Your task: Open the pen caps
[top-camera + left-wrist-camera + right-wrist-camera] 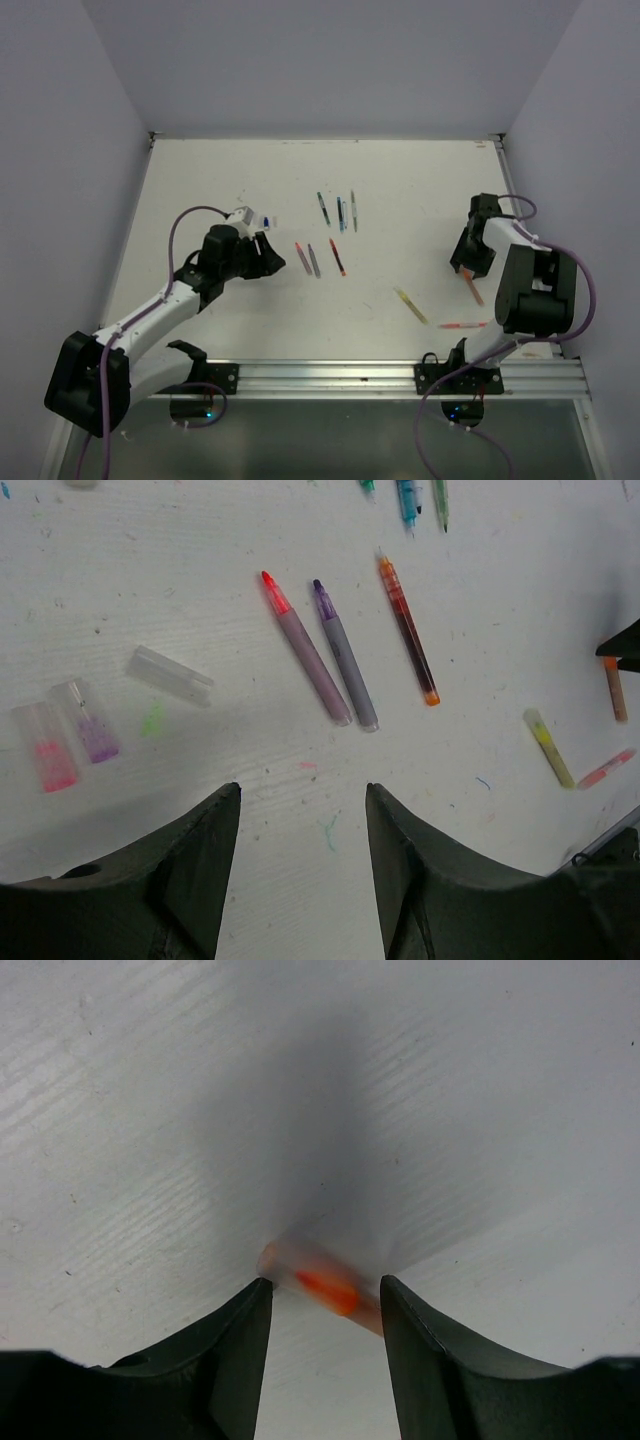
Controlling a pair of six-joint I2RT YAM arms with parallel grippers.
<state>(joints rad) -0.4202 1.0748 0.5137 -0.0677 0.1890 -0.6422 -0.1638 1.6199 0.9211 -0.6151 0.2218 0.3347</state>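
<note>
My right gripper (325,1295) hangs low over the table with its fingers open on either side of the clear cap (318,1282) of an orange pen (473,290); the cap lies slantwise between the tips and looks blurred. My left gripper (303,790) hovers open over bare table with nothing between its fingers. Ahead of it lie an uncapped pink-tipped pen (305,650), an uncapped purple-tipped pen (345,658) and a red pen (407,630). To its left lie loose caps: a pink one (47,748), a purple one (88,730) and a clear one (168,674).
A yellow pen (410,305) and a pink pen (462,325) lie near the front right. Four more pens (338,212) lie side by side further back. A metal rail (350,378) runs along the near edge, and grey walls close in the table on three sides.
</note>
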